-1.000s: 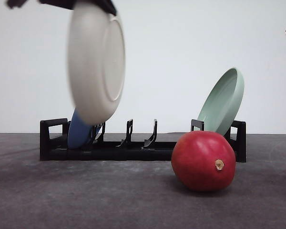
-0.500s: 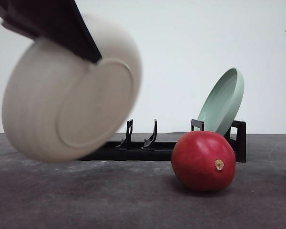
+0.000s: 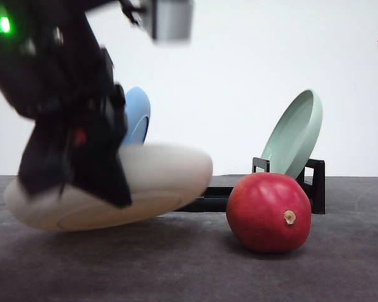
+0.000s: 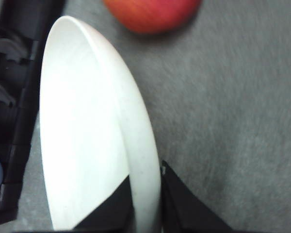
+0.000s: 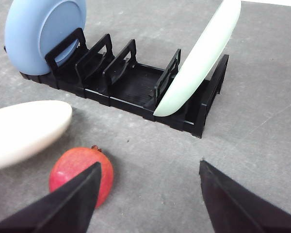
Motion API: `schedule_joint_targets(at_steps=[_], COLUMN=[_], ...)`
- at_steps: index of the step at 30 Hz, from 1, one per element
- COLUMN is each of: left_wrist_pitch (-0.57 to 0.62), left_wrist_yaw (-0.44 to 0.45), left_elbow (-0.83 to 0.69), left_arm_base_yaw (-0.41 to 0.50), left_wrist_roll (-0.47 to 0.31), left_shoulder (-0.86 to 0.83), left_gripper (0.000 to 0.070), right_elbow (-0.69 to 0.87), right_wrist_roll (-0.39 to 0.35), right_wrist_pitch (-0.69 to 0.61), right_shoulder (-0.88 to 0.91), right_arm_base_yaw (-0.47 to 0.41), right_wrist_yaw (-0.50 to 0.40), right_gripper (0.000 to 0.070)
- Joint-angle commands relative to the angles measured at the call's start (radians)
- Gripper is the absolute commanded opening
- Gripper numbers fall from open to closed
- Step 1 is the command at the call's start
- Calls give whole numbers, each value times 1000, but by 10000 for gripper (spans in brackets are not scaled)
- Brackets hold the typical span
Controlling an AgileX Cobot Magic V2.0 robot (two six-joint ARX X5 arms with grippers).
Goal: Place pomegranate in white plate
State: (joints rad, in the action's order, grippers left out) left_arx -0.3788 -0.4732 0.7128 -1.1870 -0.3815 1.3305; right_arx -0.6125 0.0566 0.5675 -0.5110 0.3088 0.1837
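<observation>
Pomegranate (image 3: pixel 269 212) sits on the grey worktop (image 3: pixel 189 270) before my dish rack (image 5: pixel 136 87); my left tool (image 4: pixel 146 206) grips the white plate (image 3: pixel 145 185) beside it, right tool (image 5: pixel 148 194) spread wide, holding nothing

No text, label, brand, number or sign can be read in any view; the blurred dark arm in the upper left of the front view bears nothing readable.
</observation>
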Motion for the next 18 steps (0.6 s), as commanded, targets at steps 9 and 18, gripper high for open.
schedule_joint_targets(at_steps=[9, 18], left_wrist_pitch=[13, -33], left_wrist_yaw=[-9, 34], left_elbow=[10, 35], left_arm_base_yaw=[-16, -18], left_wrist_roll=[0, 167], left_shoulder=[127, 111], left_gripper=[95, 444], right_elbow=[-12, -12], right_wrist_roll=[10, 10], right_wrist_pitch=[-5, -5], right_shoulder=[-3, -3], right_arm_base_yaw=[5, 5], right_wrist_yaw=[-1, -1], right_gripper=[405, 405])
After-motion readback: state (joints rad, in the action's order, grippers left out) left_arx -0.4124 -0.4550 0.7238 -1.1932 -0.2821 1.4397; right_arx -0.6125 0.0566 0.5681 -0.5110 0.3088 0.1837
